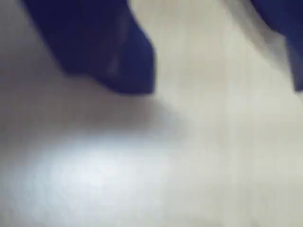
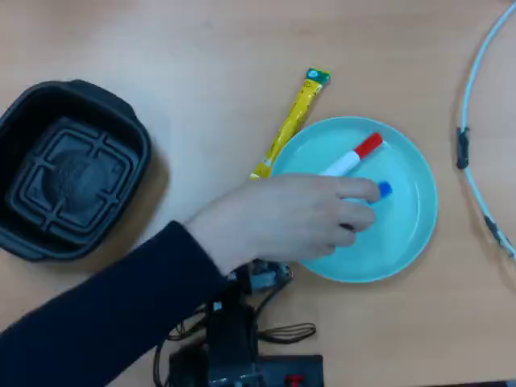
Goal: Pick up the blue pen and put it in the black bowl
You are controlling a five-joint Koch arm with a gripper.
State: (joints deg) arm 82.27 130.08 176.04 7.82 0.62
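At far left, black bowl (image 2: pixel 71 169): sits empty on the worktop (image 2: pixel 201 64), its ribbed cross floor bare, well apart from everything else, so it looks ready to receive the pen.
Centre, hand (image 2: pixel 282 218): a person's hand in a dark sleeve (image 2: pixel 97 314) reaches over the teal plate (image 2: pixel 407 218), fingers closed around something there, seemingly setting or adjusting the pens.
Above the hand, yellow sachet (image 2: pixel 290 121): lies slanted, its lower end just beside the plate's rim.
On the plate, blue pen (image 2: pixel 384 190): only a blue end peeks past the fingertips; the barrel is hidden under the hand.
Beside it, red-capped marker (image 2: pixel 353 156): lies aslant, its lower part covered by the hand.
At right, pale cable (image 2: pixel 476 89): curves along the edge, cut off by the frame.
Bottom centre, arm (image 2: pixel 234 339): mostly in view, only its upper end hidden under the hand and sleeve.
Tool (image 1: pixel 222 71): in the blurred wrist view two dark blue jaws stand wide apart over bare worktop, gripping nothing.
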